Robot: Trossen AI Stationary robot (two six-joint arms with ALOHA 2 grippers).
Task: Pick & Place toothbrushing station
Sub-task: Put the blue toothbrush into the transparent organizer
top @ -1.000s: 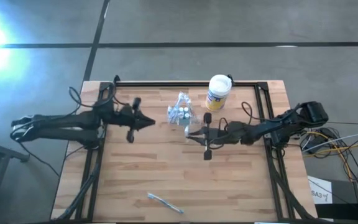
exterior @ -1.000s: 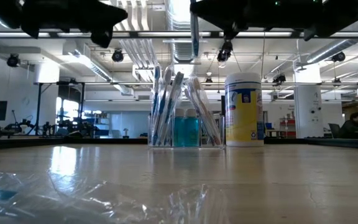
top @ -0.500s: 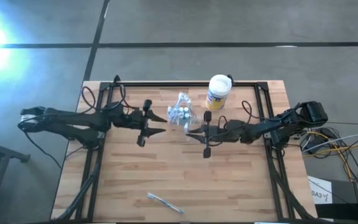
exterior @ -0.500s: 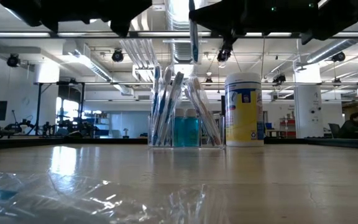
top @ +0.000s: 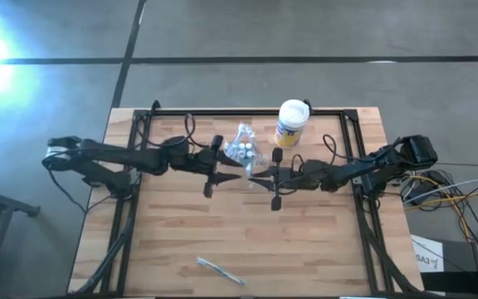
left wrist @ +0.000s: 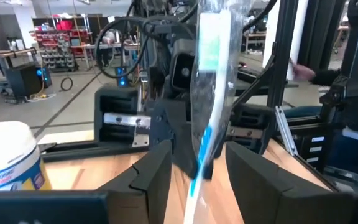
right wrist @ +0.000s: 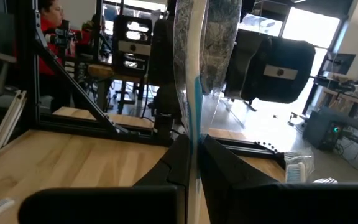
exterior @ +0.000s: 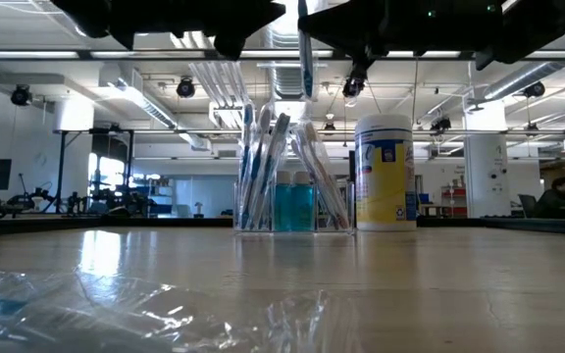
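- The toothbrushing station (top: 241, 149), a small clear plastic holder, stands on the wooden counter (top: 181, 224) toward its far edge, near the middle; in the low view (exterior: 293, 181) it holds several upright and leaning toothbrushes and small blue-tinted bottles.
- Just beside the station stands a round canister (top: 290, 122) with a white lid and a yellow label, taller than the holder.
- The right end effector (top: 253, 177) sits near the station on its near side, its fingers closed on a wrapped toothbrush (right wrist: 194, 93) that stands upright between them in a clear sleeve.
- The left end effector (top: 232, 173) reaches in from the other side, close to the right one; its fingers (left wrist: 151, 168) are parted, with the wrapped toothbrush just ahead of their tips.
- A separate clear-wrapped item (top: 219, 270) lies alone near the counter's front edge, well apart from both arms.
- Crinkled clear plastic (exterior: 116, 309) fills the low view's foreground.
- A person in red (right wrist: 51, 31) shows in the room behind.
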